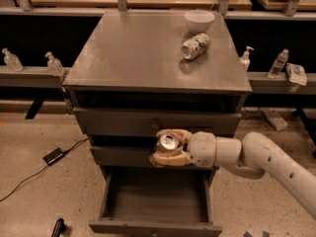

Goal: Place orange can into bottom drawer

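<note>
While I watch the feed, the tool [160, 149] is clenched on the orange can [168, 142], w/ tan fingers [170, 159] wrapped above & below it and the can's silver top facing the cam. Can hangs in front of the middle drawer [121, 156], just over the rear of the bottom drawer [154, 201], which is pulled out. Arm [261, 157] comes in from the right. Up on the tabletop [133, 53], a white-green can [196, 46] lies on its side near a white bowl [199, 19].
</note>
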`<state>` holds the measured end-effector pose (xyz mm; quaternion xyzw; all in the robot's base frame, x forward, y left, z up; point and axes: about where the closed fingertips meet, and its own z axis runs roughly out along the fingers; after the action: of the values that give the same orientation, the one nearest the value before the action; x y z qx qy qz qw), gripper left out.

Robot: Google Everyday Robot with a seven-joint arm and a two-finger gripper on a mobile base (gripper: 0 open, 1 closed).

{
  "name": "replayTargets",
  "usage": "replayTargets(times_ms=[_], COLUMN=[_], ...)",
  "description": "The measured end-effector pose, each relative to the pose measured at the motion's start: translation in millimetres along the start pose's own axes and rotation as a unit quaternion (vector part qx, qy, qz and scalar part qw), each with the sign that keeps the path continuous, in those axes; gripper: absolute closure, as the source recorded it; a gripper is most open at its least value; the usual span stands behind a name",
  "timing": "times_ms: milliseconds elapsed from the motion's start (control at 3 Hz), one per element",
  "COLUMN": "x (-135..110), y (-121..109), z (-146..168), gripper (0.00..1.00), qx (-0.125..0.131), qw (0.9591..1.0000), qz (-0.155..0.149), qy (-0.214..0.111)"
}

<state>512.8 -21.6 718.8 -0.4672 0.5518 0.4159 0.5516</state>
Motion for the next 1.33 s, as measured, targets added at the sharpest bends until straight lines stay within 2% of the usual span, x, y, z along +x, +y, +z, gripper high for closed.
replayTargets(times_ms=[333, 667, 1000, 1333], x=[41.0, 43.9, 108.3, 245.4], y=[5.2, 5.2, -3.3, -2.1], z=[-4.7, -3.7, -24.8, -68.5], gripper=[1.0, 1.0, 1.0, 1.0], qx=[0.007, 0.003, 0.03, 0.048], qw=[0.9994, 0.9995, 0.9983, 0.9922], qz=[0.018, 0.022, 0.049, 0.104], qy=[-0.028, -0.021, 0.003, 0.049])
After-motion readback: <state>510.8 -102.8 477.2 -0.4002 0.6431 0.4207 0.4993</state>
